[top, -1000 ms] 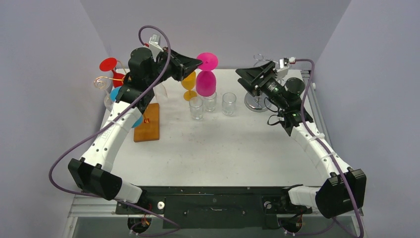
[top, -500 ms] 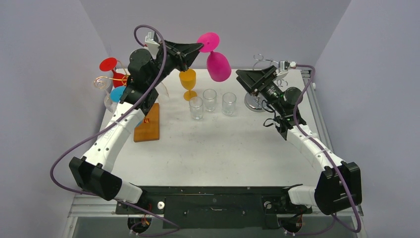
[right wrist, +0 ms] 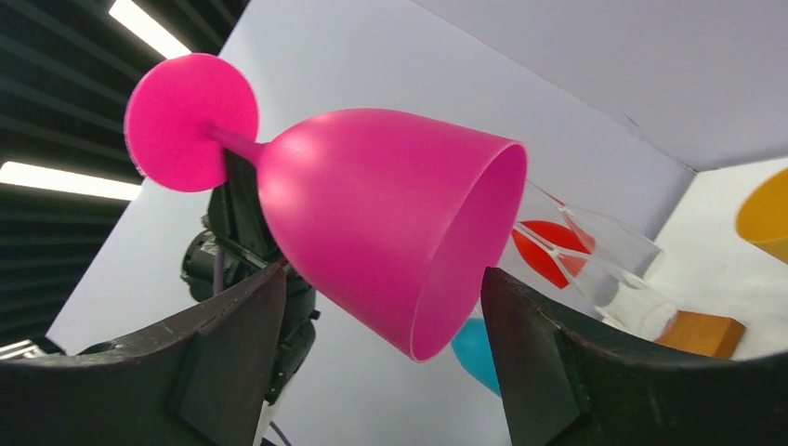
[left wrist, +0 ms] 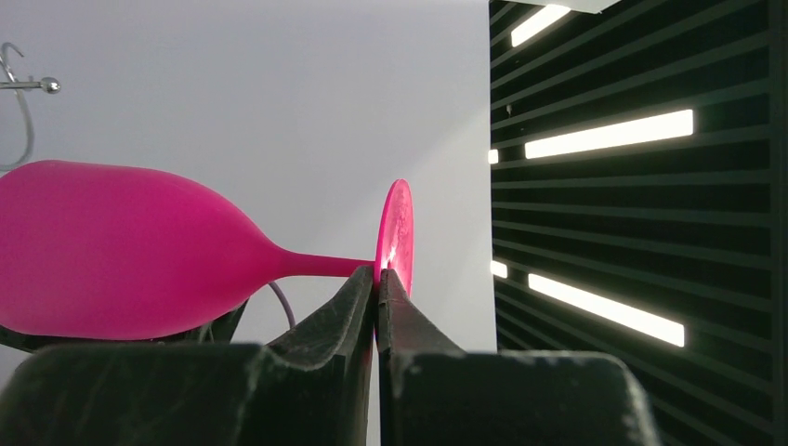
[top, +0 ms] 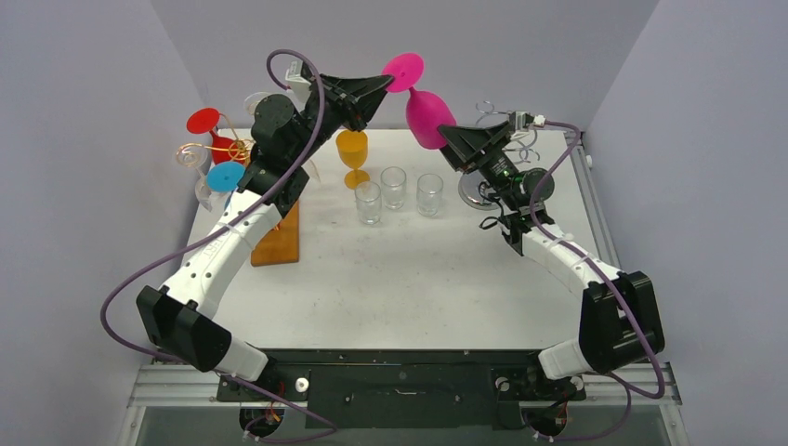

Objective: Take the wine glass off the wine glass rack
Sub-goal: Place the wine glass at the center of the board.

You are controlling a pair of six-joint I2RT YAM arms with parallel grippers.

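L gripper (top: pixel 376 88) (left wrist: pixel 376 279) clenched on foot of pink wine glass (top: pixel 427 116) (left wrist: pixel 121 251) (right wrist: pixel 372 223). Glass is up in the air at table's 12 o'clock, tilted, foot to 11, rim to 5. R gripper (top: pixel 448 133) (right wrist: pixel 381 279) spread wide, fingers either side of bowl near rim; contact can't be told. Wine glass rack (top: pixel 277 232) at 9 o'clock w/ red glass (top: pixel 206 122) + blue glass (top: pixel 226 176). Orange glass (top: pixel 352 153) stands below.
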